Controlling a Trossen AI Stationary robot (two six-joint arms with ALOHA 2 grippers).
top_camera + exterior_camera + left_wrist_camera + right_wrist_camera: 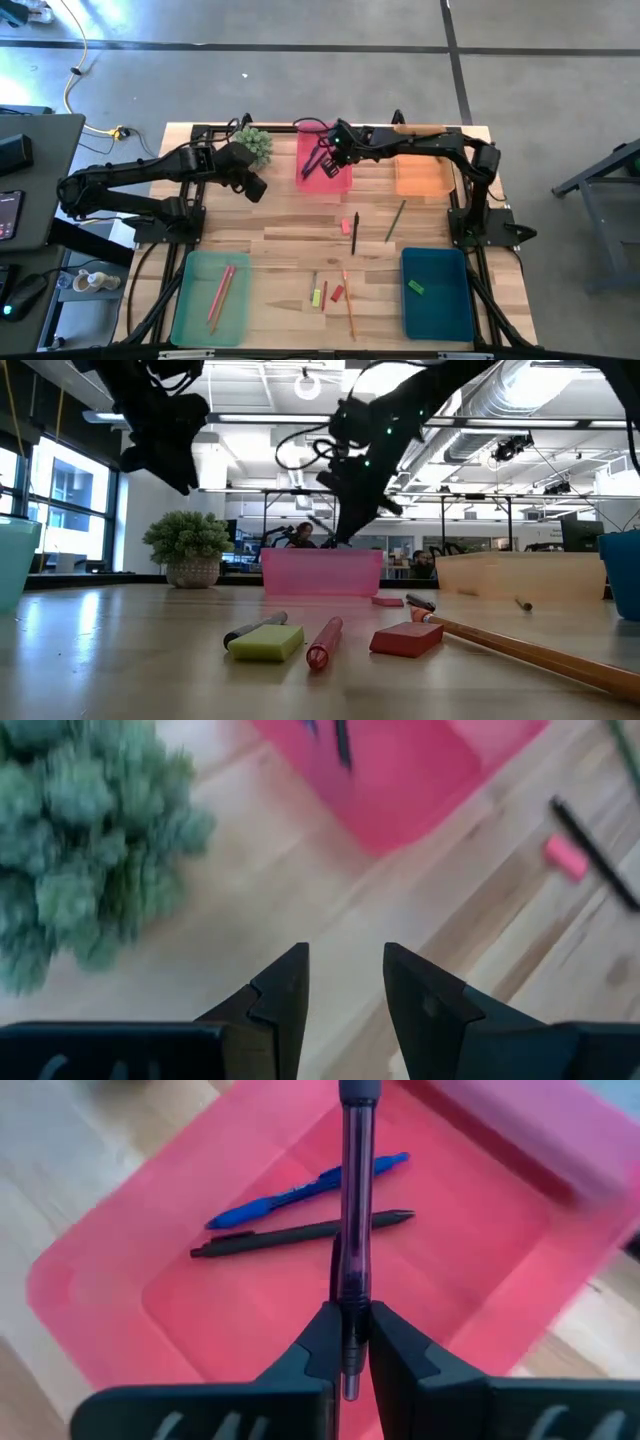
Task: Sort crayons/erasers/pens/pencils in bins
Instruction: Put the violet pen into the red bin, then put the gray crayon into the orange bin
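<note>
The right gripper (348,1342) hangs over the pink bin (325,175) at the far side of the table (290,235). Its fingers pinch a purple pen (354,1230), which sticks straight out past the fingertips. Down inside that bin lie 2 more pens – a blue pen (305,1189) and a black pen (300,1234) – side by side and nearly touching.

The left gripper (345,985) waits above the table, between the small green plant (254,143) and the pink bin. Its fingers are spread apart and hold nothing.

The orange bin (422,176) sits just beside the pink one, on its right in the high view. The pale green bin (195,305) is at the near left with 2 pencils (220,297) in it. The dark blue bin (437,295) is at the near right with a green eraser (415,288) inside.

Other things lie loose on the table between the bins: a black pen (355,232) with a pink eraser (346,226) just beside it, an olive crayon (395,221), a yellow-green eraser (267,644), a red eraser (406,640), and a long orange pencil (348,304).
</note>
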